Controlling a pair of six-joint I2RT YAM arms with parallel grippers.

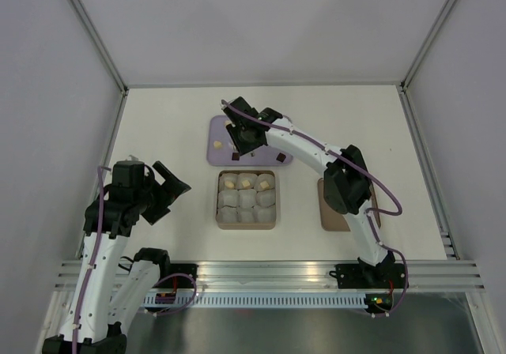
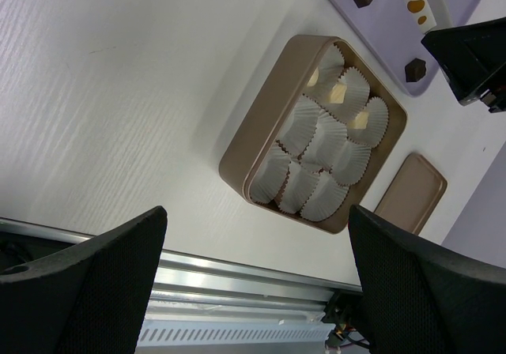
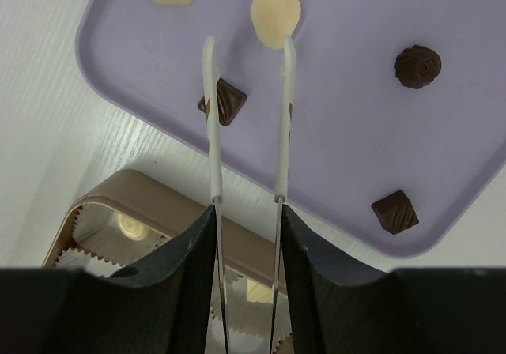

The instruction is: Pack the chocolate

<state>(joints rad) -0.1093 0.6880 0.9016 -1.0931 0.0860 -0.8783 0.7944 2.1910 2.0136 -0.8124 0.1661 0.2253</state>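
On the white table (image 1: 174, 133), the right gripper (image 3: 247, 227) clamps tongs (image 3: 210, 133) whose parted tips point across the purple tray (image 3: 356, 133) at a cream chocolate (image 3: 275, 18) just ahead, while the left gripper (image 2: 257, 212) hangs wide open, farther away.

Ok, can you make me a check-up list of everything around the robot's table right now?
Surface: white table.
Job's things: three cream chocolates sit in paper cups in the brown box; two more cream ones and three dark pieces lie on the purple tray.
Clutter: box lid lying beside the box.
Claws: left claw open, holding nothing; right claw shut on tongs, tips over the tray.
Cables: purple cables run along both arms.
Surroundings: grey walls, metal rail at the near edge.
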